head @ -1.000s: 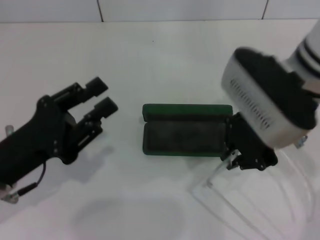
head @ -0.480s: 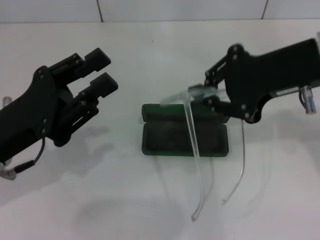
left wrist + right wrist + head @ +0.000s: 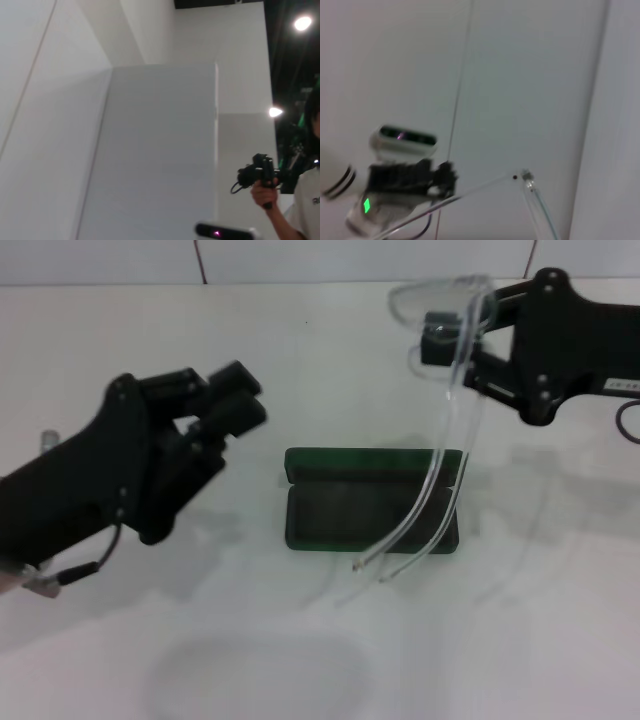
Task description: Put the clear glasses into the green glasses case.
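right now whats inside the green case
Only dark lining shows inside the open green glasses case. The clear glasses hang above it from the right gripper, their arms crossing its right end.

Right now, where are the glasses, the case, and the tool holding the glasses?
glasses (image 3: 440,295): head view, on the clear front lens.
case (image 3: 340,515): head view, on the open tray's dark lining.
right tool (image 3: 437,335): head view, at its fingertips on the glasses.
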